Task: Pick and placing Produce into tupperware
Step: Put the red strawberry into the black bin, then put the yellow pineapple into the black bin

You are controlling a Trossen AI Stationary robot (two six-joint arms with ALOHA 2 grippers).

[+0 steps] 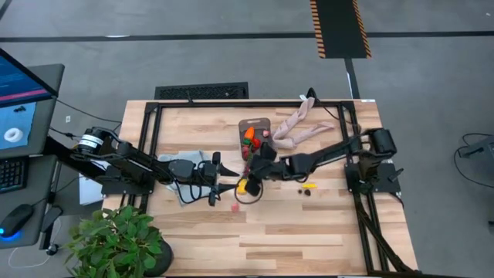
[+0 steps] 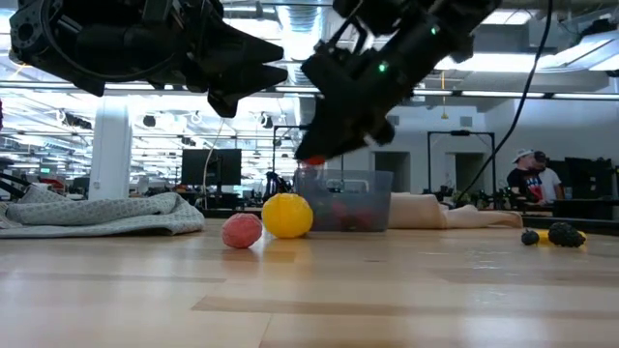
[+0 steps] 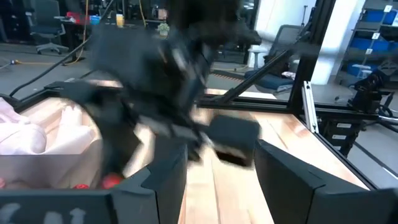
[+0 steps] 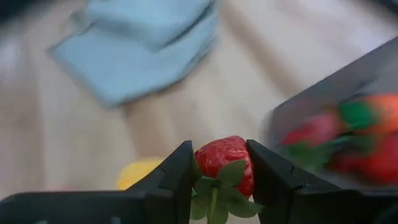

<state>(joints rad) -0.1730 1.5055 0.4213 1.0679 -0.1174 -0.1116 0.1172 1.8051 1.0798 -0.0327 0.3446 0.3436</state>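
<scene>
- Right gripper jaws clamped on a red strawberry — held above the tabletop, mid-scene.
- Tupperware sits just beyond it on the far side, already holding produce; my read: a short carry farther away, then release.
- Lemon and a pink berry lie loose below on the near side.
- Left gripper jaws part-open, empty — hovering just left.

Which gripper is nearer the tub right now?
Right. The right gripper, shut on a strawberry, hangs just beside the tub. The left gripper sits farther off, past the lemon.
</scene>
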